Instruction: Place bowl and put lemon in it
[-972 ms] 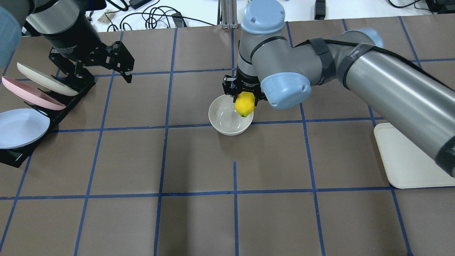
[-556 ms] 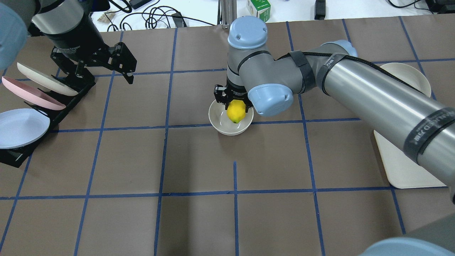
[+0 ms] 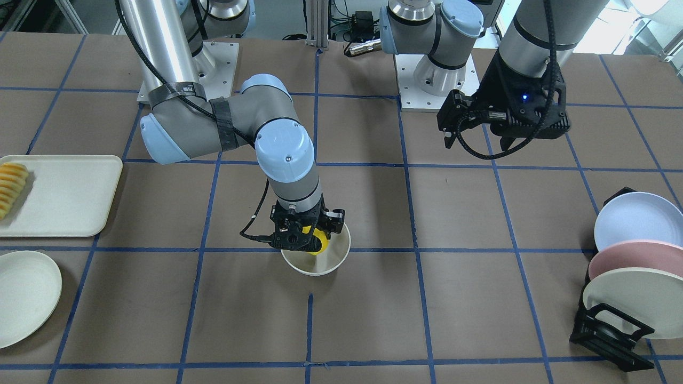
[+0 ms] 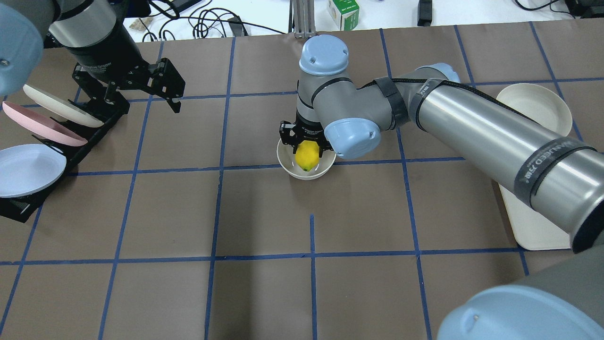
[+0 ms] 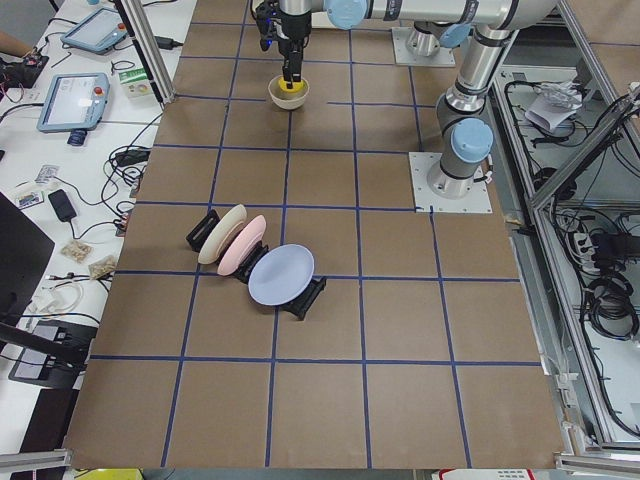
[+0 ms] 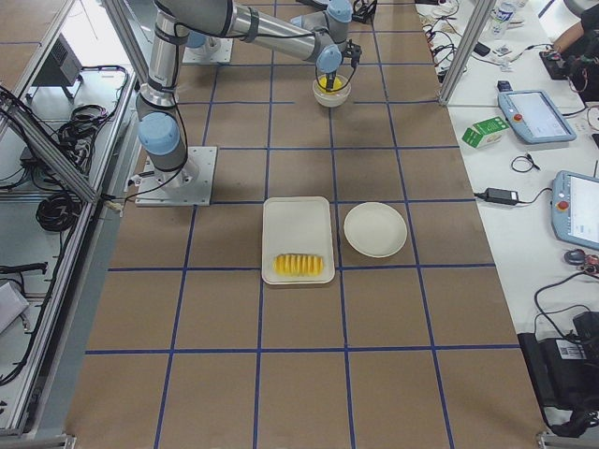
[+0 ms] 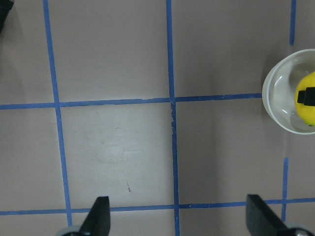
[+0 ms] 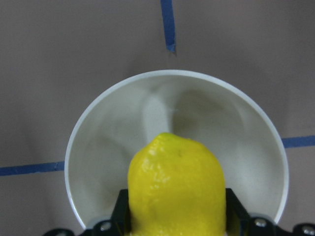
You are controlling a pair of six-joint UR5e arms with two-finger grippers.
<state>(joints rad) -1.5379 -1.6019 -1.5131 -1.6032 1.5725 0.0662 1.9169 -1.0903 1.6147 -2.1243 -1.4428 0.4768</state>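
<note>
Yellow lemon (image 4: 306, 157), clamped in the right end effector (image 4: 306, 150), has come from above the rim down into the bowl (image 4: 307, 174), so release looks next; the left end effector (image 3: 477, 142) hangs idle, spread apart.

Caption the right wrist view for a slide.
The right claw holds the lemon over the cream-white bowl.

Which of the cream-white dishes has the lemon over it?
The small deep bowl at the table's centre, where the right end effector holds the lemon; the flat plate beside the tray holds nothing.
</note>
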